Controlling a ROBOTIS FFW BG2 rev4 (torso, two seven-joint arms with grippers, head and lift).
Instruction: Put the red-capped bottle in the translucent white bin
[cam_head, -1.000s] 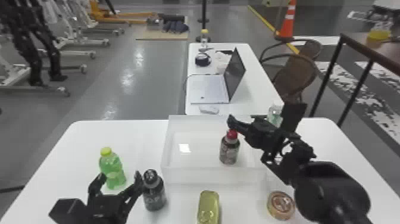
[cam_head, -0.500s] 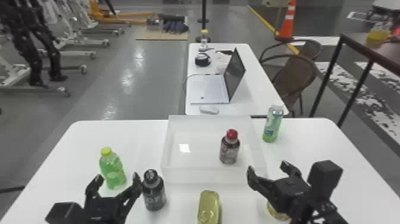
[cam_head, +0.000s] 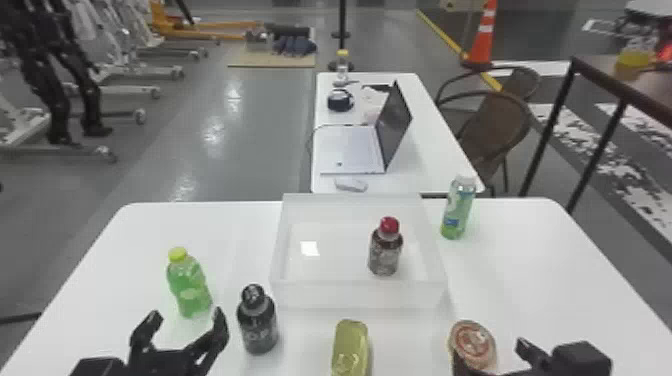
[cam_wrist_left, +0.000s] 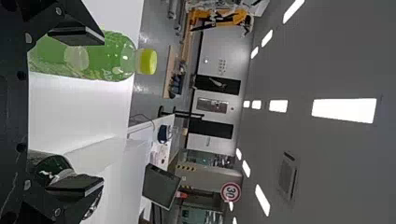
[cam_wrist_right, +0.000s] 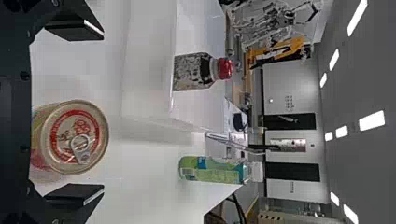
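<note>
Upright in the translucent white bin (cam_head: 320, 296) stands the red-capped bottle (cam_head: 385, 252); left gripper (cam_head: 186, 318) and right gripper (cam_head: 488, 351) have open jaws.

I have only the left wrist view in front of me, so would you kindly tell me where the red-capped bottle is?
Observer: The red-capped bottle stands upright inside the translucent white bin, nearer its right wall than its left.
Operator: Thank you. Is the right tool holding anything?
Observer: No. The right tool is open, and the ring-pull can lies on the table beyond and below its fingers.
Operator: Is there anything outside the bin on its right that I should avoid?
Observer: Yes, a white-capped bottle stands near the bin's far right corner.
</note>
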